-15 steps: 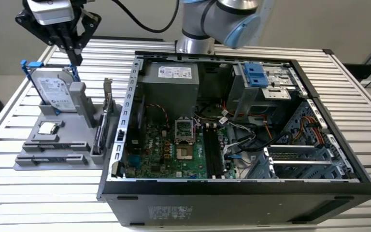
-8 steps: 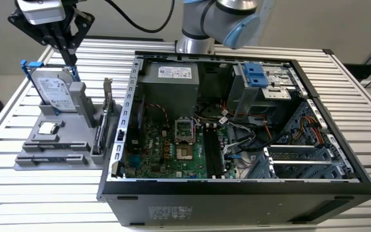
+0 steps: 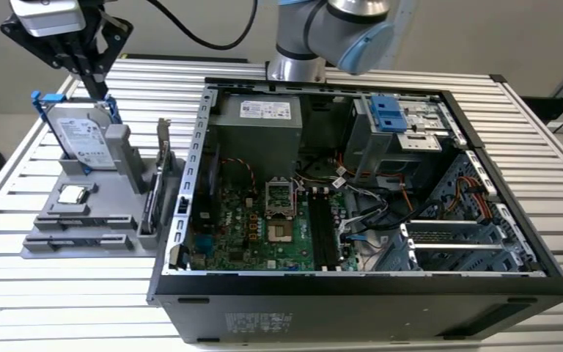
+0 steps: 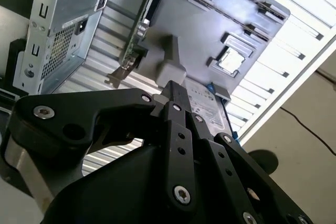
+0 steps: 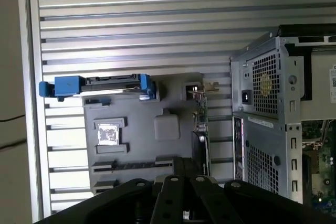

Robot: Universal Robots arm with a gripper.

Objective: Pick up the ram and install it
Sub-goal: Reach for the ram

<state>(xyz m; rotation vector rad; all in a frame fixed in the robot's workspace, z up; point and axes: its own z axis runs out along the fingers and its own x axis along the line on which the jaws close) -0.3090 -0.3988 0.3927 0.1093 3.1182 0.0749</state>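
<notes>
The gripper (image 3: pixel 99 89) hangs up high over the gray holder (image 3: pixel 100 202) on the exterior view's left. Its two black fingers are pressed close together and there is nothing between them. It is not touching anything. In the exterior view its tip shows just over the top of the hard drive (image 3: pixel 84 139).

The ram (image 3: pixel 78 240) is in the gray holder. It seems to be the long, thin, dark stick in the front row of the holder, at the end far from the hard drive, well below the gripper. It has not been picked up.

The hard drive has blue clips and leans up at the back of the holder. A small square chip (image 3: pixel 71 194) lies flat in the middle of the holder. A bigger card (image 3: pixel 161 172) with a metal end stands on its edge in the holder, on the side next to the computer case (image 3: pixel 360 290).

The case is open on top. Long black slots (image 3: pixel 322 227) lie inside on the green board. The holder and the case both sit on a table (image 3: pixel 67 293) made of metal strips
</notes>
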